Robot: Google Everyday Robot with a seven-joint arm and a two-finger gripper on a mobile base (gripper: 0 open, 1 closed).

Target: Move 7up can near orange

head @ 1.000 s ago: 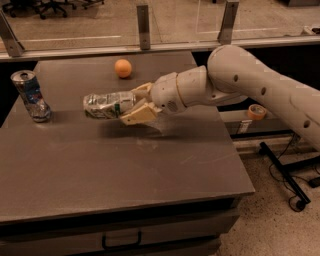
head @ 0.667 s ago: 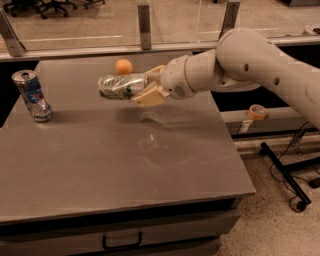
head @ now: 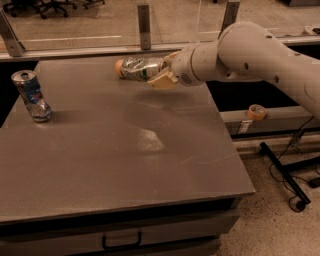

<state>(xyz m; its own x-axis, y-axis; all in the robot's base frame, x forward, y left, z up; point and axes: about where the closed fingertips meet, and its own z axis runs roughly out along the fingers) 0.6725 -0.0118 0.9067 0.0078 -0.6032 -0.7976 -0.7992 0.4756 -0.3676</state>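
Camera view: tool [head: 159,71] clenched on the 7up can [head: 134,69], holding it sideways over the far part of the surface [head: 125,165]. Orange [head: 119,68] peeks out at the can's left end, mostly hidden by it. Blue-and-silver dented can [head: 33,96] stands near the left edge, well apart.

Crushed 7up can [head: 137,69] sideways in jaws, seemingly touching orange [head: 119,67].

Lab/office: grey worktable [head: 125,165], glass partition [head: 100,22], office chairs [head: 47,6] behind; jaws over its far edge.
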